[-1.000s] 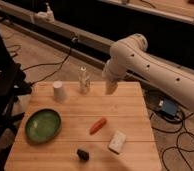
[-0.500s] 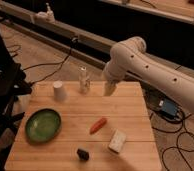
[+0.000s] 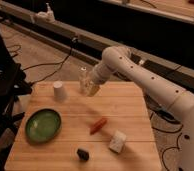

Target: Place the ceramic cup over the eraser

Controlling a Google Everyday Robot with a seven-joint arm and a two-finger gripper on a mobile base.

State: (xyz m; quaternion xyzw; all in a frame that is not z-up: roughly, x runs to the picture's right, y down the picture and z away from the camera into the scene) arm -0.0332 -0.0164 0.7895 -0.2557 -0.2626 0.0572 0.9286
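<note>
The ceramic cup [image 3: 59, 91] is a small white tapered cup standing upside down at the back left of the wooden table [image 3: 135, 107]. The eraser [image 3: 83, 154] is a small black block near the front edge, far from the cup. My gripper [image 3: 90, 89] hangs at the end of the white arm [image 3: 140, 75] over the back middle of the table. It is just right of the cup and does not touch it. It overlaps the slim clear bottle [image 3: 83, 74] behind it.
A green plate [image 3: 42, 125] lies at the left. An orange carrot-shaped piece [image 3: 98, 125] lies in the middle. A white block [image 3: 117, 141] sits to the right of the eraser. Cables run over the floor behind and to the right.
My gripper has moved left along the back of the table, toward the bottle and the cup. The objects on the table have not moved.
</note>
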